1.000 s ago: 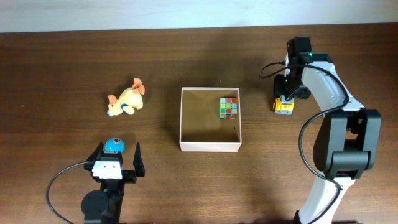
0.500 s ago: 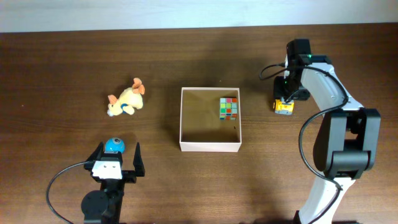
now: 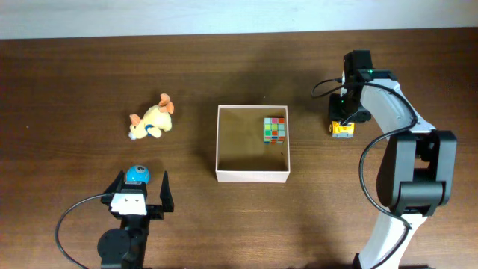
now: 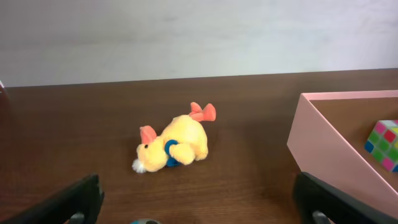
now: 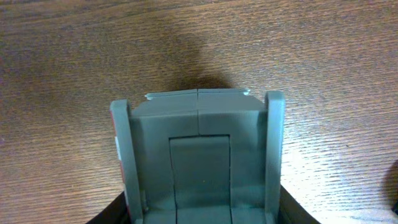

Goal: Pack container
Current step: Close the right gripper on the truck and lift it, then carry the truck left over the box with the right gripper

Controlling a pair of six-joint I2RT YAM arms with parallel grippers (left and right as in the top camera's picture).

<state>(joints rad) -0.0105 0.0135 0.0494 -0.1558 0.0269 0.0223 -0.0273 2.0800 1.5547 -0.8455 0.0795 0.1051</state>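
Observation:
The container [image 3: 252, 176], a white-walled square box with a tan inside, stands mid-table, and a colourful puzzle cube [image 3: 275, 129] lies in its far right corner. To its right my right gripper [image 3: 343, 119] is down over a yellow and grey toy truck [image 3: 342, 129]. In the right wrist view the truck's grey bed [image 5: 199, 155] fills the gap, and my right gripper [image 5: 202, 208] is shut on it with a dark finger against each side. My left gripper [image 3: 142, 183] stands open at the front left, a blue round toy [image 3: 137, 175] between its tips.
A yellow plush duck [image 3: 151, 119] lies on its side left of the container, also ahead of my left gripper [image 4: 199, 205] in the left wrist view as the duck [image 4: 174, 146]. The container's near wall [image 4: 329, 155] and the cube [image 4: 385, 143] show at that view's right.
My right gripper's jaws have narrowed onto the toy truck, and the wrist shifted slightly. The left arm and all toys kept their places.

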